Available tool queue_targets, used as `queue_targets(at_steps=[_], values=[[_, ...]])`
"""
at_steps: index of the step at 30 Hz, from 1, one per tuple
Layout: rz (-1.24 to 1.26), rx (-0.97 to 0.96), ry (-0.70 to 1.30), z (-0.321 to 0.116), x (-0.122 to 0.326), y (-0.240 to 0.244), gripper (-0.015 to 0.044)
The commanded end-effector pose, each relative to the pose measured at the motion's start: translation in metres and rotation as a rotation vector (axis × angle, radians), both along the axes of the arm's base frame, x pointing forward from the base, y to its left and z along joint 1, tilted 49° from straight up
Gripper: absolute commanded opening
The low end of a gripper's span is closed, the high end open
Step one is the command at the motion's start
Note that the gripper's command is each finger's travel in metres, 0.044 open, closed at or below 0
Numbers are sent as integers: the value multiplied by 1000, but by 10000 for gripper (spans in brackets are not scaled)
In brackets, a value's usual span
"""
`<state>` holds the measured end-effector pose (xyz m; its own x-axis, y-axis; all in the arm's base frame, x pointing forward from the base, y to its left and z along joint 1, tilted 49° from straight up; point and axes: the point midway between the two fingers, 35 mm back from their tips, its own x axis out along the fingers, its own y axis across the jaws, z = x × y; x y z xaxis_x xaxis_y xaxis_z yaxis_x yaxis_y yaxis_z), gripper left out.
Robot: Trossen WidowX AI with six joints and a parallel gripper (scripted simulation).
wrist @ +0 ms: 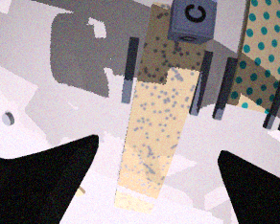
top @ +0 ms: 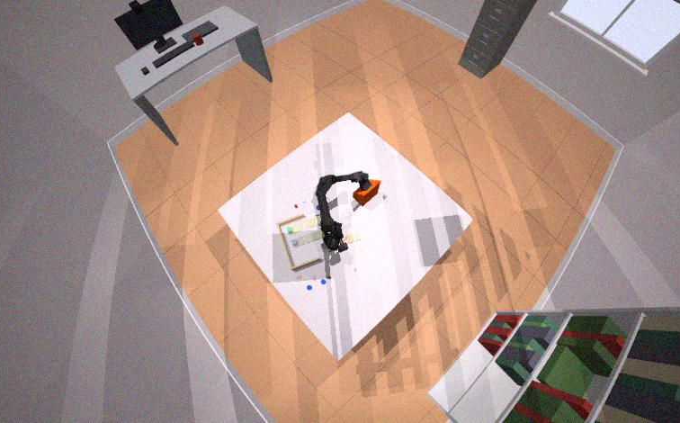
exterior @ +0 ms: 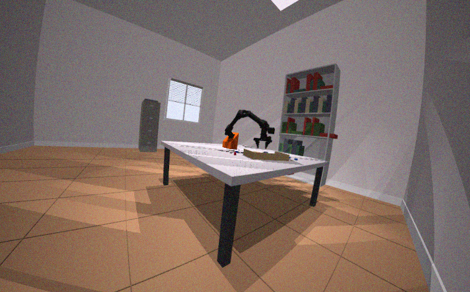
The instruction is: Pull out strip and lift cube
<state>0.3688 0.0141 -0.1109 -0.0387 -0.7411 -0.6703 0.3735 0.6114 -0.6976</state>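
Note:
A blue-grey cube marked C (wrist: 194, 16) sits on the tan strip with grey-blue dots (wrist: 155, 112) at the top of the wrist view. That strip runs down between dark upright guides, and its near end lies between my fingers as seen from above. A strip with teal dots (wrist: 265, 35) lies to the right. My gripper (wrist: 159, 149) (exterior: 262, 145) is open and empty, above the table. In the top view, a green cube (top: 289, 229) and another blue-grey cube (top: 294, 242) stand at the far ends of other strips; the arm hides part of the layout.
A low wooden border (top: 287, 253) (exterior: 265, 155) surrounds the strips' far ends. Dark guides (wrist: 130, 67) (wrist: 225, 86) stand beside the strips. Small blue discs (top: 308, 287) (top: 323, 282) and a red piece (top: 295, 205) lie outside the border. The arm's orange base (top: 367, 193) (exterior: 230, 141) stands on the table.

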Motion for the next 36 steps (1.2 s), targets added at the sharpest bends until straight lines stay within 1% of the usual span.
queue_targets(at_steps=[1, 23, 30, 36], values=[[7, -5, 2, 6, 13, -4, 440], [7, -7, -1, 43, 84, -24, 440], [7, -7, -1, 37, 85, -31, 256], [7, -7, -1, 31, 85, -38, 250]])
